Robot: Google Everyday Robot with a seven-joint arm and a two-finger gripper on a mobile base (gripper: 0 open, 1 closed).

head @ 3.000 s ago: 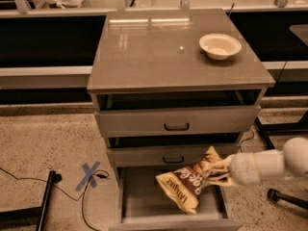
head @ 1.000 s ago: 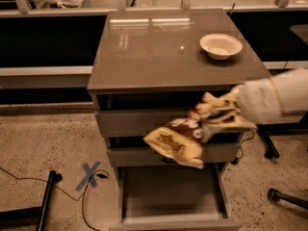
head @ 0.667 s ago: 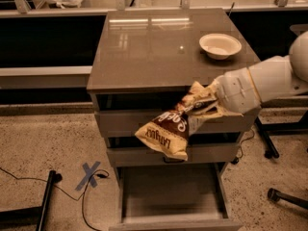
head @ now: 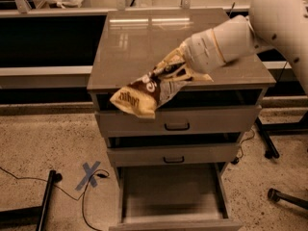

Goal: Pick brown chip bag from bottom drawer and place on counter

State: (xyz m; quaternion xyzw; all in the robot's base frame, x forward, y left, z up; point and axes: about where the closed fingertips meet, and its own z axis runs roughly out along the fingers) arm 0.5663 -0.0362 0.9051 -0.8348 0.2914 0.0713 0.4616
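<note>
Floor, lower left of frame: one blue tape cross [head: 90, 173], with one dark cable trailing by it. Centre of frame: one brown chip bag [head: 139, 96], held in the air at the front edge of the counter [head: 139, 37]. Its pale lower-left end droops in front of the top drawer's gap, and whether any part rests on the top cannot be told. The bag's long axis runs from lower left to upper right, and it lies down and to the left of the fingers. Below it: three drawers. Two are shallow, each with one dark handle [head: 176, 126]. One is the bottom drawer [head: 168, 196], pulled out, its grey tray bare. Right of centre: one gripper [head: 167, 74], over the counter's front strip, fingers pinching the bag's upper-right end. One white arm [head: 226, 37] enters from the upper right. To place the bag, it likely needs carrying up-frame, fully over the counter.
</note>
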